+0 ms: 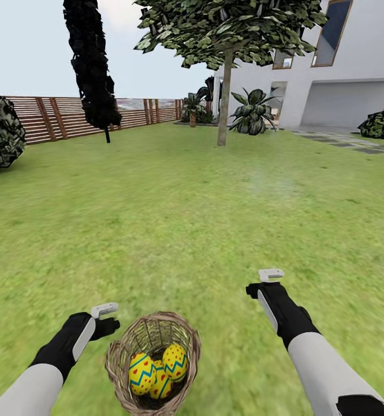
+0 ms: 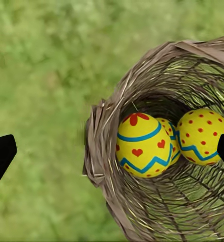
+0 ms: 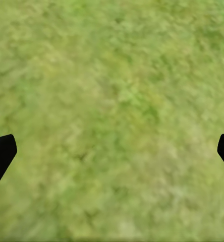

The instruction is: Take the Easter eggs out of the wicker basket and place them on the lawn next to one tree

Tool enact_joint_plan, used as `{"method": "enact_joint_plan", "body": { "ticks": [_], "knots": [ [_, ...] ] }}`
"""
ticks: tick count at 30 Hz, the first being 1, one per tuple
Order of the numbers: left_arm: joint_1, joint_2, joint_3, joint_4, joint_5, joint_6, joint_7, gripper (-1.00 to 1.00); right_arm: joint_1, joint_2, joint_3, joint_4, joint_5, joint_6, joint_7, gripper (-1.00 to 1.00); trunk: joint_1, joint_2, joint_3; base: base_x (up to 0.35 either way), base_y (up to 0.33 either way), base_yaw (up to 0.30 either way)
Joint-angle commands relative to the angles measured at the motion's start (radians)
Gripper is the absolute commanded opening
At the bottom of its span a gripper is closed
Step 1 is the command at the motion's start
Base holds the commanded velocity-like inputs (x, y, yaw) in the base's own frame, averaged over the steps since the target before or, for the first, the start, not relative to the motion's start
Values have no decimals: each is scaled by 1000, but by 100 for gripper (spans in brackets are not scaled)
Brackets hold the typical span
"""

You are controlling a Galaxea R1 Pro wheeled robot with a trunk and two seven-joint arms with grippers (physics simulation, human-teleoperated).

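Three Easter eggs [image 1: 157,370] in wicker basket [image 1: 122,352], just beside wide-open, empty left claw [image 1: 106,319], right claw [image 3: 112,151] likewise

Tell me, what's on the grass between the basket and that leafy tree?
Nothing: in the head view, bare lawn stretches from the wicker basket to the tree.

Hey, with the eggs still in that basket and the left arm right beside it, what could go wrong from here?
1. The three Easter eggs sit packed together deep in the wicker basket, so the open left pincer may catch the rim or tip the basket.
2. Touching eggs may roll or slip when one is pinched.
3. The tree stands far across the lawn; an egg could drop while carried.
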Motion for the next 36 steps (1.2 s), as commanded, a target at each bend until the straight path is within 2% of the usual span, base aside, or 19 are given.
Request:
{"method": "enact_joint_plan", "body": {
  "ticks": [1,14,16,17,20,22,23,26,29,36],
  "knots": [
    [0,3,0,-1,11,5,8,100,-1,0,3,-1,3,7,-3,100,4,-8,-4,0,0,0],
    [0,9,0,2,12,4,7,100,-1,-1,2,-2,3,7,0,100,54,-99,-45,0,0,0],
    [0,9,0,20,11,4,7,100,-1,-4,1,-4,2,8,22,100,61,-113,-51,0,0,0],
    [0,9,0,29,11,3,7,100,-1,-6,1,-4,2,8,42,100,65,-120,-54,0,0,0],
    [0,9,0,47,11,3,5,100,-1,-9,1,-5,2,9,171,100,77,-141,-64,0,0,0],
    [0,9,0,51,11,3,5,100,-1,-11,-2,-6,0,10,280,100,84,-155,-70,0,0,0],
    [0,9,0,52,11,3,5,100,-1,-14,-4,-6,-1,11,365,100,88,-162,-73,0,0,0],
    [0,9,0,53,11,2,5,100,-1,-32,-8,-5,-1,13,493,100,100,-183,-83,0,0,0],
    [0,10,0,54,11,2,5,100,-1,-41,-10,-6,-2,14,539,100,111,-204,-92,0,0,0],
    [0,10,0,54,11,1,5,100,-1,-44,-10,-11,-1,14,555,100,138,-253,-114,0,0,0]
  ]
}}
